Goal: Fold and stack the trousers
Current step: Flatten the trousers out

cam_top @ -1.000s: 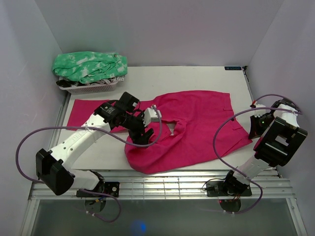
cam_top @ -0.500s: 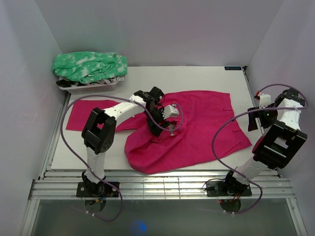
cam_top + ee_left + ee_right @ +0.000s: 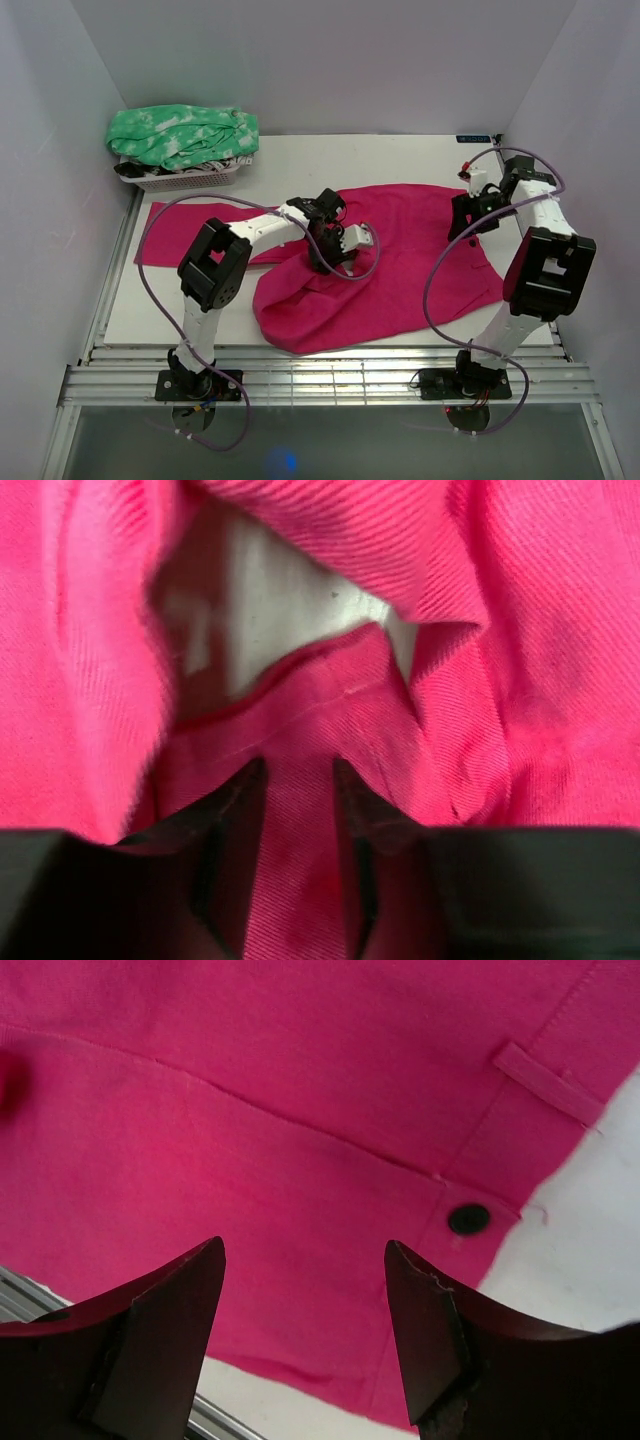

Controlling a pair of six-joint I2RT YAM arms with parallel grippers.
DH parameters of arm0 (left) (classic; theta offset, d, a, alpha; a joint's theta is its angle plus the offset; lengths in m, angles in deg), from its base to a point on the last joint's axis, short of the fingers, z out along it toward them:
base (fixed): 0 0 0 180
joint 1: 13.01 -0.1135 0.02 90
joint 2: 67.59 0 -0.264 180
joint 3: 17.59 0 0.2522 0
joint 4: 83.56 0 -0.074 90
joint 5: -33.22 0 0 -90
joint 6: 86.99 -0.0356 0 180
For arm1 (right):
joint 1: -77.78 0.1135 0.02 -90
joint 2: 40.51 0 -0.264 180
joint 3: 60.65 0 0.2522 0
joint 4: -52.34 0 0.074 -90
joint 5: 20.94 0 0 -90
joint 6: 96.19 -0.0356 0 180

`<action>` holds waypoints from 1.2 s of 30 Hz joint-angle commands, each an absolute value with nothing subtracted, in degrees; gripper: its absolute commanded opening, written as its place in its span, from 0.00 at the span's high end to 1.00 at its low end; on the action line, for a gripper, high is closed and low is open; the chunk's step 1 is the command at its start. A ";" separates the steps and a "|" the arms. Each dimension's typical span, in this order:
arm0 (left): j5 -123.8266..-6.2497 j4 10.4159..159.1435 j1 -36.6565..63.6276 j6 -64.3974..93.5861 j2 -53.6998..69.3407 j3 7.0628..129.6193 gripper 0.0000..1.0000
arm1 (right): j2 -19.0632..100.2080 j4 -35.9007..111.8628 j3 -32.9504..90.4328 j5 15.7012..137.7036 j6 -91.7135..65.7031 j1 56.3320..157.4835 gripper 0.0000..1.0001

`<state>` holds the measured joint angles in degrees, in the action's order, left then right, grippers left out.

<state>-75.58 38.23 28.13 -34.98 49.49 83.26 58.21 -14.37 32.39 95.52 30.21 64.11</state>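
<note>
The magenta trousers (image 3: 410,250) lie spread over the white table (image 3: 200,295), one leg reaching out to the left (image 3: 165,225). My left gripper (image 3: 338,258) is pressed down on the rumpled middle of them. In the left wrist view its jaws (image 3: 298,780) stand narrow, and a raised fold of the trousers (image 3: 520,630) fills the gap between them. My right gripper (image 3: 463,225) hovers open over the right-hand waistband. Below its fingers (image 3: 305,1260) lie flat trousers fabric (image 3: 250,1110), a dark button (image 3: 468,1219) and a belt loop (image 3: 545,1082).
A white basket (image 3: 180,180) at the back left holds a green-and-white mottled garment (image 3: 180,135). A metal rail (image 3: 330,375) runs along the table's near edge. Walls close in on both sides and at the back. Bare table (image 3: 565,1260) shows beside the waistband corner.
My left arm reached right onto the trousers' middle and its jaws narrowed round a fold. My right arm swung in from the table's right edge to above the waistband, and its jaws opened.
</note>
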 commanded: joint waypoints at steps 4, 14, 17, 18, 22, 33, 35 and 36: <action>-73.04 39.17 28.21 -34.25 44.04 75.90 0.63 | 65.13 -5.99 31.51 98.25 23.87 66.88 0.32; -70.75 37.94 25.31 -24.07 29.65 71.23 1.00 | 68.65 -1.33 28.78 87.35 21.06 67.06 0.41; -69.96 35.31 19.61 -19.15 24.81 71.93 1.00 | 68.83 -1.24 28.96 85.15 20.53 66.88 0.42; -70.31 32.87 17.59 -17.57 24.00 72.19 1.00 | 68.91 -1.24 29.13 84.97 20.44 66.88 0.42; -72.41 30.30 10.98 -25.23 17.51 67.13 1.00 | 69.09 -1.94 29.92 85.41 20.61 66.88 0.42; -65.14 35.20 -4.00 -21.08 9.51 64.99 1.00 | 69.18 -3.61 32.74 82.25 20.71 66.71 0.51; -67.49 35.65 -10.87 -20.63 5.47 65.25 1.00 | 69.79 -3.61 33.43 81.02 20.35 66.36 0.50; -68.54 36.18 -14.82 -20.98 4.23 65.25 1.00 | 70.14 -3.61 33.70 80.67 20.09 66.18 0.50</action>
<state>-69.22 33.47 -5.51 -23.20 12.27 64.90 69.71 -3.64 30.97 84.11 20.70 67.19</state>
